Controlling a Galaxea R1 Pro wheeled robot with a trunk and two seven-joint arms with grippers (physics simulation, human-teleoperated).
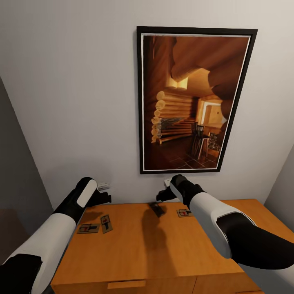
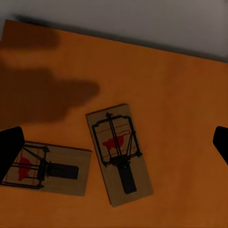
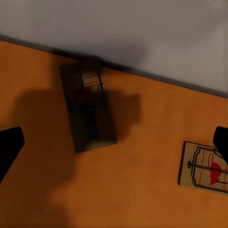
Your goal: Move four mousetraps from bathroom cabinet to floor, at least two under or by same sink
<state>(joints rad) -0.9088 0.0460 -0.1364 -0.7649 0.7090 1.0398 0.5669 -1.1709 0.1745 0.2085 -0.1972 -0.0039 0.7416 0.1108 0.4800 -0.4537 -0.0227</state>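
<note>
On the orange-brown cabinet [image 1: 134,253] top, two mousetraps [image 1: 88,228] [image 1: 106,223] lie side by side at the left. Another mousetrap [image 1: 157,209] lies in shadow near the back wall, and one more [image 1: 184,212] sits to its right. My left gripper [image 1: 105,197] hovers open above the left pair. In the left wrist view its dark fingertips [image 2: 9,147] flank both mousetraps [image 2: 118,154] [image 2: 45,168]. My right gripper [image 1: 162,194] hangs open over the shadowed mousetrap [image 3: 88,104]. The other right-hand mousetrap [image 3: 204,168] lies beside one fingertip [image 3: 221,142].
A large black-framed picture [image 1: 196,100] hangs on the pale wall right behind the cabinet. A flat drawer pull [image 1: 126,284] shows at the cabinet's front edge. Grey walls close in at both sides.
</note>
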